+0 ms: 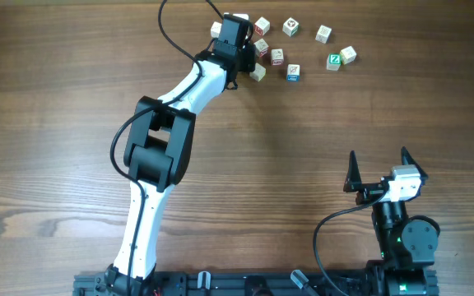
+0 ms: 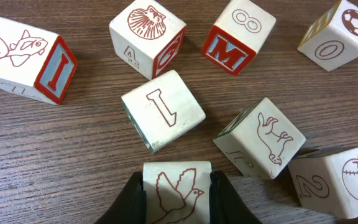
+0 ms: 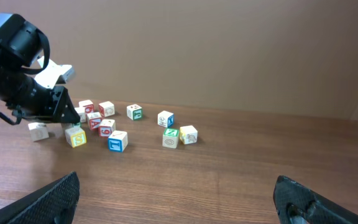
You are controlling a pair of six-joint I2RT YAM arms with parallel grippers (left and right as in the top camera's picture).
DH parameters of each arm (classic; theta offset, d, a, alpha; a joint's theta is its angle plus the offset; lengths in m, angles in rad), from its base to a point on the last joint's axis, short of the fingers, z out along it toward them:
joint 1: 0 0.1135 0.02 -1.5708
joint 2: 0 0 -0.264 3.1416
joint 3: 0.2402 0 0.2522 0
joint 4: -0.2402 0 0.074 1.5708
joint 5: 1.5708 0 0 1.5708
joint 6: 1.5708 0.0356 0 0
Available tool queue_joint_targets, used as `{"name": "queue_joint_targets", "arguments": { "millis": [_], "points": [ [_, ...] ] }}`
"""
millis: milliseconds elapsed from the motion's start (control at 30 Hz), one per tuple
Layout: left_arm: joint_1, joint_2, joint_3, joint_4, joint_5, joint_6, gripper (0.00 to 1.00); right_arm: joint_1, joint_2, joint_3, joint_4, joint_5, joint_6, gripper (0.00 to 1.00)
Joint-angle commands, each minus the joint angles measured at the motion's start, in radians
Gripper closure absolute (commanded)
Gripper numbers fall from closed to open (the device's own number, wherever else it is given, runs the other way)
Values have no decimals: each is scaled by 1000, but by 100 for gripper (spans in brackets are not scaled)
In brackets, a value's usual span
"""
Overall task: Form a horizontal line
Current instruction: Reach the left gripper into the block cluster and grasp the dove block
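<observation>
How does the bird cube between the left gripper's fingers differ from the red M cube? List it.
The bird cube sits clamped in the left gripper; the M cube lies free on the table, nothing touching it. The bird cube shows only a thin outline drawing; the M cube shows a bold red letter in a red border, plus an 8 on top. Both are whitish wooden cubes with reddish print.

The left arm [image 1: 159, 148] has white links, black joints and black cables; the right pincer [image 1: 378, 156] is black.
</observation>
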Motion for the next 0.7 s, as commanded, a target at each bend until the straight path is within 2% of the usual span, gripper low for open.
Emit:
{"name": "queue_joint_targets", "arguments": {
  "millis": [0, 100, 200, 300, 433, 533, 600, 667],
  "points": [
    [6, 43, 24, -18, -10, -3, 86, 3, -4, -1, 2, -13, -8, 0],
    [7, 33, 149, -102, -11, -3, 83, 3, -4, -1, 2, -13, -8, 0],
    [8, -7, 283, -260, -10, -3, 78, 3, -4, -1, 2, -13, -8, 0],
    [7, -117, 296, -414, -10, -8, 73, 3, -4, -1, 2, -13, -8, 0],
    [10, -233, 296, -706, -10, -105, 79, 3, -4, -1, 2, -13, -8, 0],
    [7, -253, 296, -932, -9, -203, 83, 3, -4, -1, 2, -13, -8, 0],
    [3, -253, 275, -1003, -6, -245, 88, 3, -4, -1, 2, -13, -8, 0],
    [-9, -253, 253, -1052, 6, -274, 90, 3, -4, -1, 2, -13, -8, 0]
  ]
}}
